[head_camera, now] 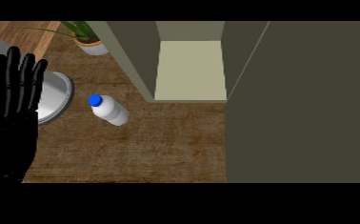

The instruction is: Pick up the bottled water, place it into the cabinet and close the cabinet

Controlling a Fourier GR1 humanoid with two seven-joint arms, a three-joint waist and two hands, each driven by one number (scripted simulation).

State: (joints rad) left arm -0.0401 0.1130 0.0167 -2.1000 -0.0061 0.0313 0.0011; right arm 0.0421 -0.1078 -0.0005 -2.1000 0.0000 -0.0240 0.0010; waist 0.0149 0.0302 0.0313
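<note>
- A brown wooden counter (162, 147) is seen from steeply above, and an olive-green cabinet (141, 61) stands at its far side.
- The cabinet's pale interior shelf (190, 70) is exposed between two side walls; its door (292, 99) is swung open and fills the right part of the view, reaching down to the lower edge.
- A potted plant (90, 39) with thin green leaves is set at the far left, just beside the cabinet's left wall.
- A round metal bowl (53, 96) lies at the left, partly hidden behind the hand.
- The bottled water (109, 109), white with a blue cap, is found on the counter between the bowl and the cabinet, a little in front of the cabinet's opening; it appears tilted, with the cap toward the upper left. Nothing is seen between it and the shelf.
- The left hand (20, 118) is shown at the left edge, fingers straight and pointing up, spread open; nothing is held, and the bottle is not touched.
- The right hand is not shown.
</note>
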